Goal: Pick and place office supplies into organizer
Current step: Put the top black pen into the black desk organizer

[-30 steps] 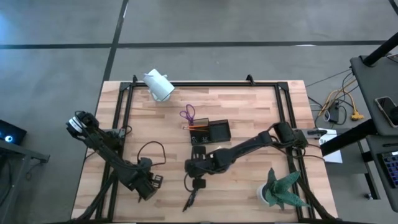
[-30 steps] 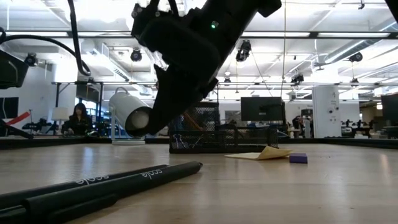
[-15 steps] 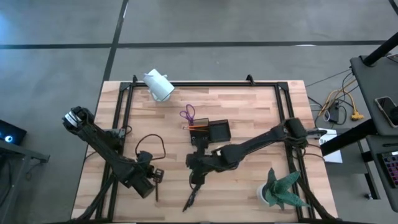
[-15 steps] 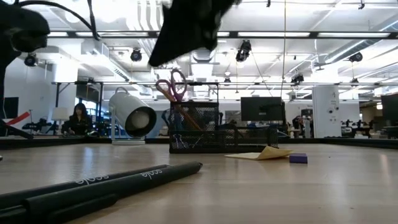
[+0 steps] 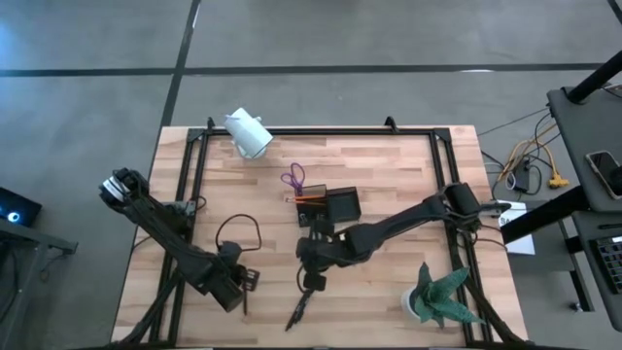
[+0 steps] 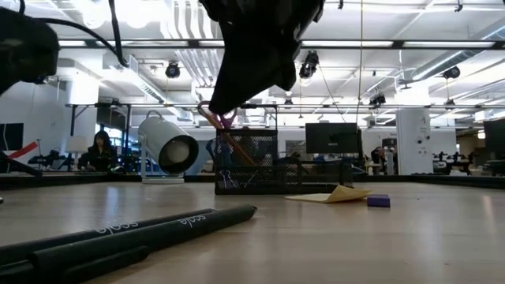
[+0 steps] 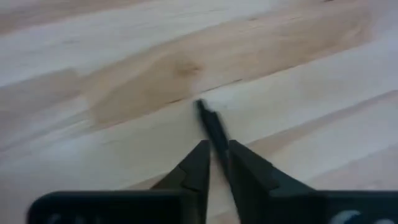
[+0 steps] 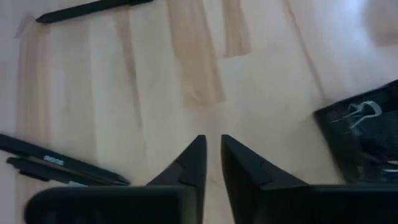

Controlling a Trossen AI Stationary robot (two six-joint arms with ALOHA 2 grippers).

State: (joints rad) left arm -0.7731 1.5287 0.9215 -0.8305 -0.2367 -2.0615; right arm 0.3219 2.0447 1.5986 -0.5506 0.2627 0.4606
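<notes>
My left gripper is near the table's near-left part, nearly shut above a black pen that lies on the table. My right gripper hangs above the table's middle, just near of the organizer, its fingers a narrow gap apart with nothing between them. The dark mesh organizer holds purple-handled scissors and an orange pencil. Two black pens lie flat on the table near the near edge. A yellow sticky-note pad and a small purple piece rest on the table. My left gripper holds nothing, and the black pen lies on the table below its fingertips. The fingers hide part of the pen.
A white cylindrical lamp lies at the far-left corner and a green plant stands at the near-right corner. Black frame rails run along the table's sides. A further black pen lies on the bare wood.
My right gripper has risen from low over the table, then come down a little, staying near the organizer. The scissors and organizer, hidden behind it in the low view, show again.
</notes>
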